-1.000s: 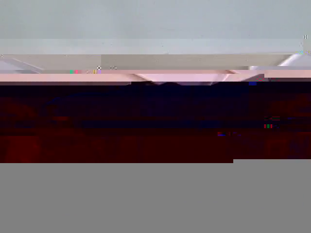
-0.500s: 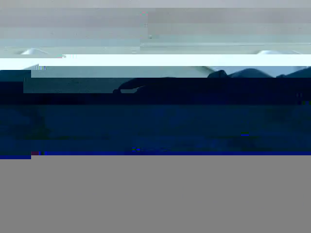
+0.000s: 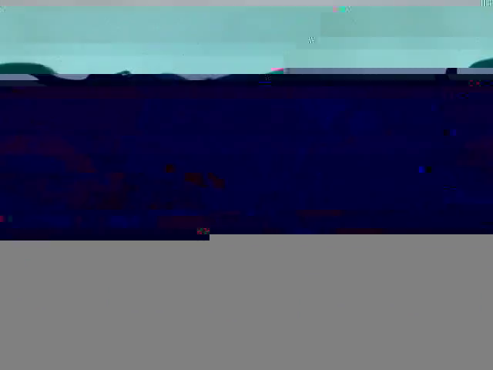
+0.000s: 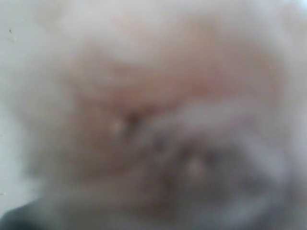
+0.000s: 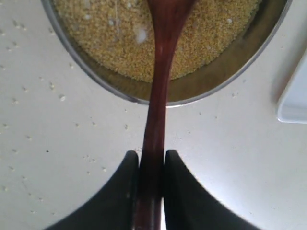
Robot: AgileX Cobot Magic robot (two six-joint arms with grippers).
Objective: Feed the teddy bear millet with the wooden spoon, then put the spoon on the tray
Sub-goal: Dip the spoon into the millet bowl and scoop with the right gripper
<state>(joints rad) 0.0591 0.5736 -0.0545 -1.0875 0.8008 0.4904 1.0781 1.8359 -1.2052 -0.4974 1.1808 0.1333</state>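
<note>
The exterior view is garbled into colour bands and shows nothing usable. In the right wrist view my right gripper (image 5: 151, 155) is shut on the thin handle of the dark reddish-brown wooden spoon (image 5: 160, 72). The spoon reaches out over the rim of the round steel bowl (image 5: 225, 81), and its head lies over the yellow millet (image 5: 105, 38), cut off by the frame edge. A corner of the white tray (image 5: 295, 100) shows beside the bowl. The left wrist view is filled by the blurred light-brown and white fur of the teddy bear (image 4: 144, 96), very close. The left jaws are hidden.
Loose millet grains (image 5: 62, 97) are scattered over the white tabletop (image 5: 57, 158) around the bowl. The tray's corner lies a short way from the bowl's rim.
</note>
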